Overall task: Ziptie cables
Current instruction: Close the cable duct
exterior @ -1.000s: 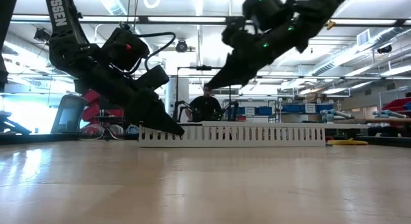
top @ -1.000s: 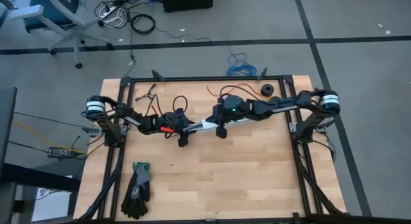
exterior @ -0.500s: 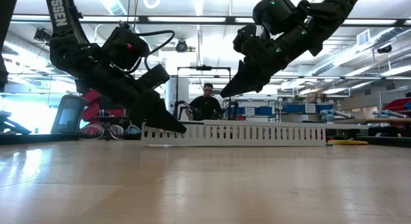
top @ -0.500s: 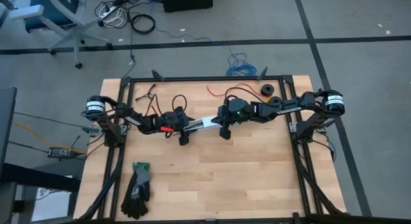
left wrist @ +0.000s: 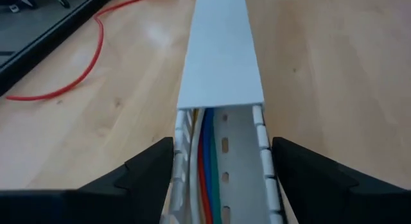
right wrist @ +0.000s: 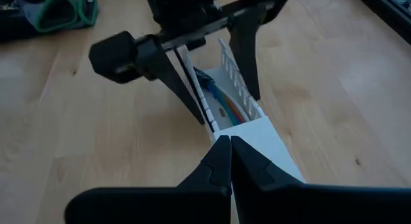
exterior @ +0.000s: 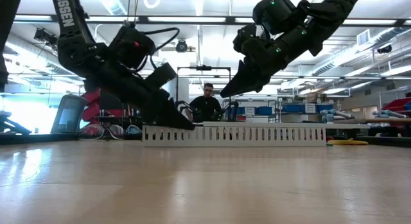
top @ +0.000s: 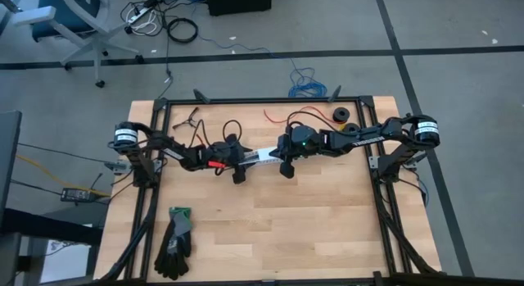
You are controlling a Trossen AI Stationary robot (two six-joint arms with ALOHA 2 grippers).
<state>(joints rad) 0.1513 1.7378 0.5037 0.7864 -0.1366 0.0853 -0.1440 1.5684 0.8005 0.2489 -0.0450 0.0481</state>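
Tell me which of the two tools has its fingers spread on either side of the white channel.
The left tool: its fingers flank the white channel where the cables show. The right tool is shut, above the channel's cover.

You've got the cables lying in the channel mid-tabletop, gloves near your left front corner.
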